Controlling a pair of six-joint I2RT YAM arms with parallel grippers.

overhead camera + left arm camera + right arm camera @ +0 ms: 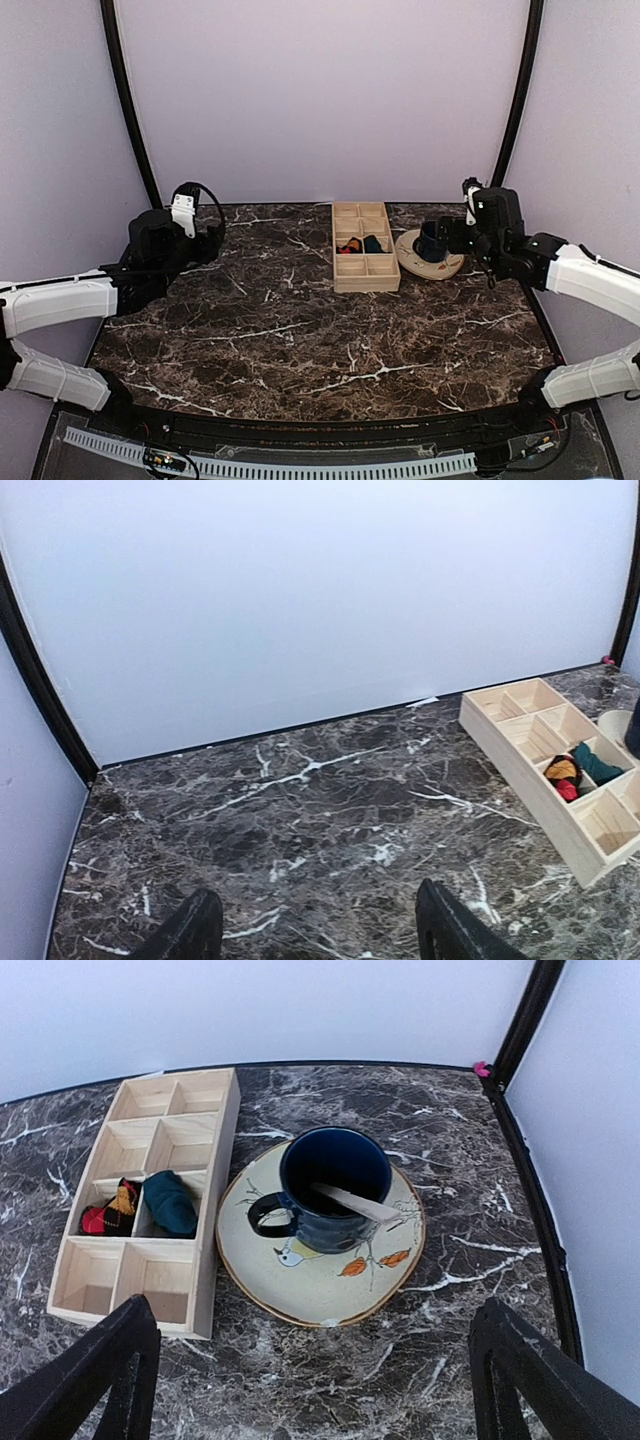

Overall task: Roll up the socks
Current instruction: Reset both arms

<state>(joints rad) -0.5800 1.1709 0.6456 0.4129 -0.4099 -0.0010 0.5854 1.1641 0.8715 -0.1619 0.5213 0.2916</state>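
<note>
Socks (165, 1200) are both tucked inside the wooden tray (216, 1175), side by side in one row. The argyle sock (110, 1212) is in the cell on the tray's far side from the plate (330, 1285), and the teal sock (172, 1205) is in the cell on the plate side. Both look balled up, so I'd guess the rolling is pretty much done.

The left gripper (315, 925) hangs well off to the tray's left with its fingers spread wide and nothing between them. The right gripper (315, 1360) is also wide open and empty, hovering just off the tray's near corner and the plate.

What could bite:
- Soft knit bundles like these can slowly spring loose, and nothing pins them except the cell walls.
- If either arm goes back in, a finger could catch one of the tray's thin walls. It looks like light bare wood, so I reckon it would skid on the slick marble-look table (300, 340).
- The glossy dark blue mug (335, 1185) sits on that shallow glazed plate, right beside the tray, with a flat wooden stick (355, 1203) leaning out of it. A careless sweep by the right arm could tip it.
</note>
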